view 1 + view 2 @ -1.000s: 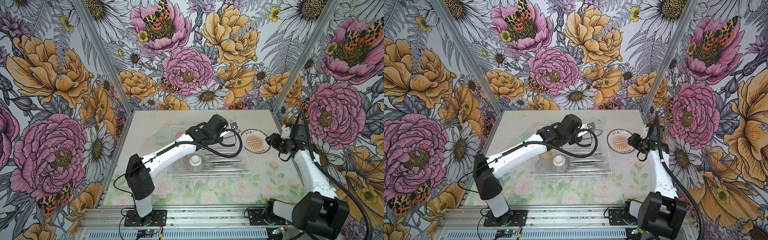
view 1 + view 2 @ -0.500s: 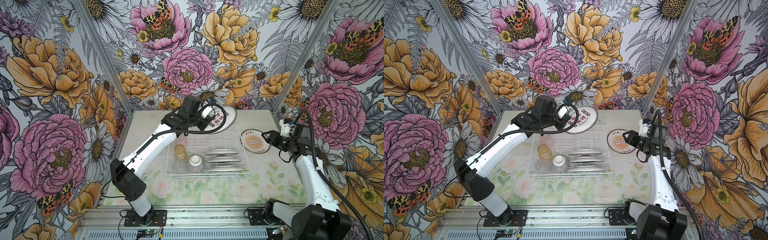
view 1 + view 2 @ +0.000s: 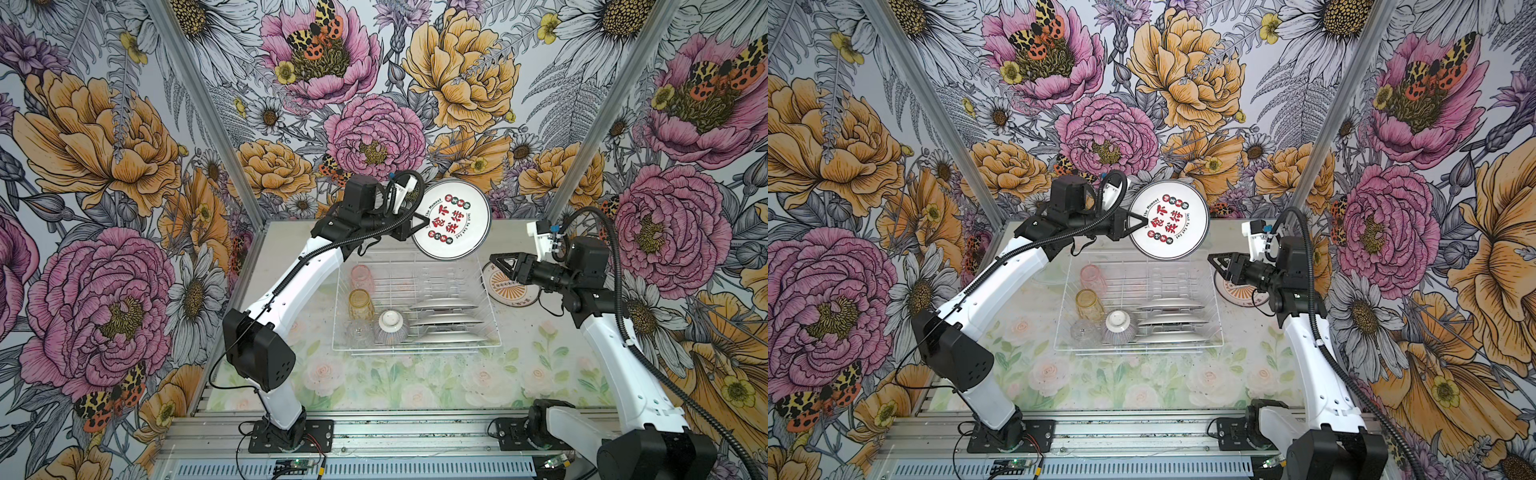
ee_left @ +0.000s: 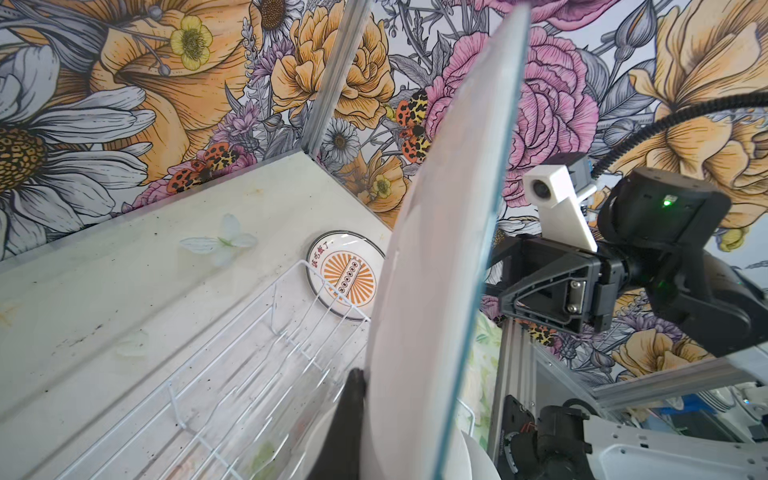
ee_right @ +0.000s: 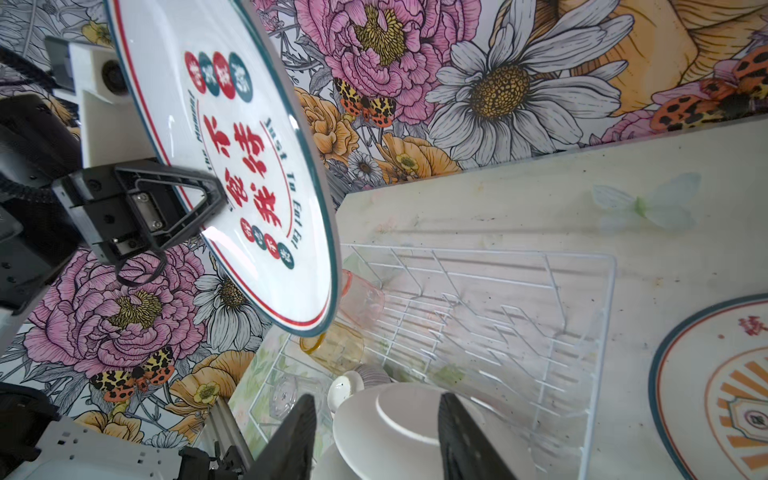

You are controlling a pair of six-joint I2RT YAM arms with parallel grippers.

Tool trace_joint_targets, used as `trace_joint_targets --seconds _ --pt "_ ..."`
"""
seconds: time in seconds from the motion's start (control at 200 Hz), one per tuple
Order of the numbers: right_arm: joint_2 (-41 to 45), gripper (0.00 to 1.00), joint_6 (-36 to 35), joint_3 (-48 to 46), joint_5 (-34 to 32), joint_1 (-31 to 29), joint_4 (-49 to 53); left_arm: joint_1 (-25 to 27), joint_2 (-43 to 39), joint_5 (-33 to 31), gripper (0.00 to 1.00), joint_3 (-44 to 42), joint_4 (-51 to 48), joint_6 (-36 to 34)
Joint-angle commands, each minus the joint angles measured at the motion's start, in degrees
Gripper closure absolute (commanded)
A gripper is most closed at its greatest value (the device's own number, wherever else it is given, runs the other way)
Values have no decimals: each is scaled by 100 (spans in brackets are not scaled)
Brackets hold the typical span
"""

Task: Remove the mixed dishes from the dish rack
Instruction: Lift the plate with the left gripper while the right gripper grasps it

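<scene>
Left arm is up: a second ago it was reaching down into the dish rack [image 3: 415, 348], and now it has swung clear and high over the rack's far right corner. The left gripper [image 3: 420, 222] is clamped on the near rim of the red-lettered plate [image 3: 453, 224], one finger across the printed face. The plate hangs in the air almost on edge, face towards the top cameras, touching nothing else. So that's one more dish out of the rack, not yet set down. Looking down into the rack from its left end, I see the pink tumbler [image 3: 362, 279], the amber tumbler [image 3: 360, 303] and the clear tumbler [image 3: 359, 332] in a row. The ribbed bowl [image 3: 390, 326] sits foot up just beside the clear one. Three plates [image 3: 444, 307] stand in the prongs of the rack's right half. On to the right gripper [image 3: 493, 259]: it has crept in to the rack's right side and narrowed a little. In the right wrist view its fingers [image 5: 291, 436] are parted about halfway, with nothing between them, so it's empty. It's pointing at the lifted plate, and I read that as a handover coming. Right of the rack, the sunburst plate [image 4: 347, 276] lies flat on the table [image 3: 374, 386], partly under that gripper in both top views. I'd guess the lifted one goes there.
</scene>
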State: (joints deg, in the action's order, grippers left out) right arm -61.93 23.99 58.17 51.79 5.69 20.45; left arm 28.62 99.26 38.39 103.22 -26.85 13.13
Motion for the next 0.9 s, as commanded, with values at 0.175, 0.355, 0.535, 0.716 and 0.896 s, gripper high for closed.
trace_joint_targets --seconds 0.175,0.355,0.535,0.716,0.896 --pt "-136 53 1428 -481 473 -117 -2405 -15 293 1042 100 -200 1501 1308" --pt "-439 53 2162 -634 454 -125 -3592 11 330 1149 100 -291 1734 1490" --pt "-597 53 2176 -565 296 -130 -3598 64 317 1210 100 -438 1923 1605" --pt "-633 56 2268 -536 244 -136 -3724 124 391 1243 100 -493 1983 1658" --pt "-688 62 2311 -517 185 -154 -3709 228 446 1270 100 -390 1992 1658"
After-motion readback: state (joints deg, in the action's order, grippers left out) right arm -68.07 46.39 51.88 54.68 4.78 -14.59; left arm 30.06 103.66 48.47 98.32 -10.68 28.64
